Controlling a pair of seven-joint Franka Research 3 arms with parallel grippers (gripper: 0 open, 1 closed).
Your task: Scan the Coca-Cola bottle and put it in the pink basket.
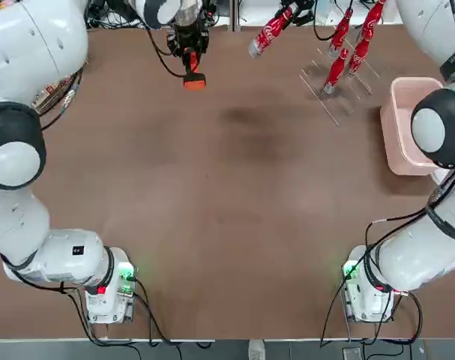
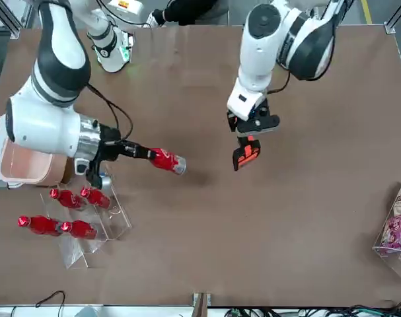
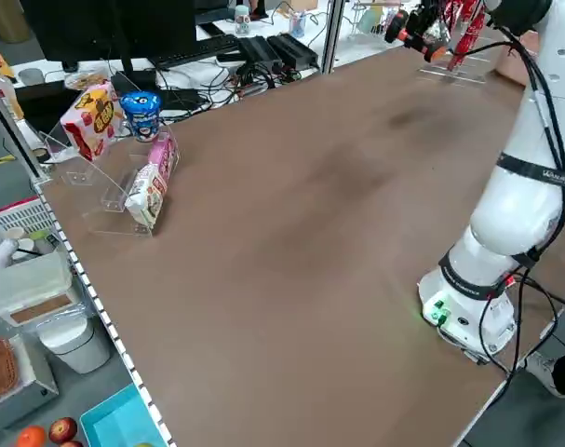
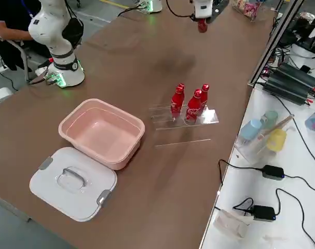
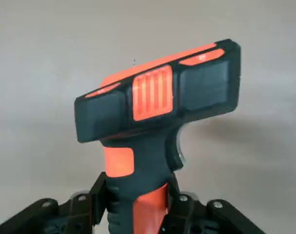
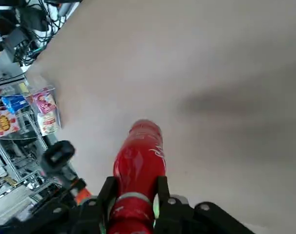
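Note:
My right gripper (image 2: 131, 152) is shut on the neck end of a red Coca-Cola bottle (image 2: 164, 160), held lying level above the table with its base toward the scanner. In the right wrist view the bottle (image 6: 139, 158) sticks out from between the fingers. My left gripper (image 2: 252, 125) is shut on the handle of an orange-and-black scanner (image 2: 246, 154), head hanging down a short way from the bottle. The scanner (image 5: 157, 100) fills the left wrist view. The pink basket (image 4: 115, 110) stands empty at the table's right side, near the right arm (image 1: 437, 127).
Several more red bottles (image 1: 347, 49) stand in a clear rack (image 1: 333, 94) beside the basket. A white lid (image 4: 71, 181) lies next to the basket. Snack packets sit in a clear holder (image 3: 124, 158) at the far left edge. Cables and a monitor lie beyond the table's far edge.

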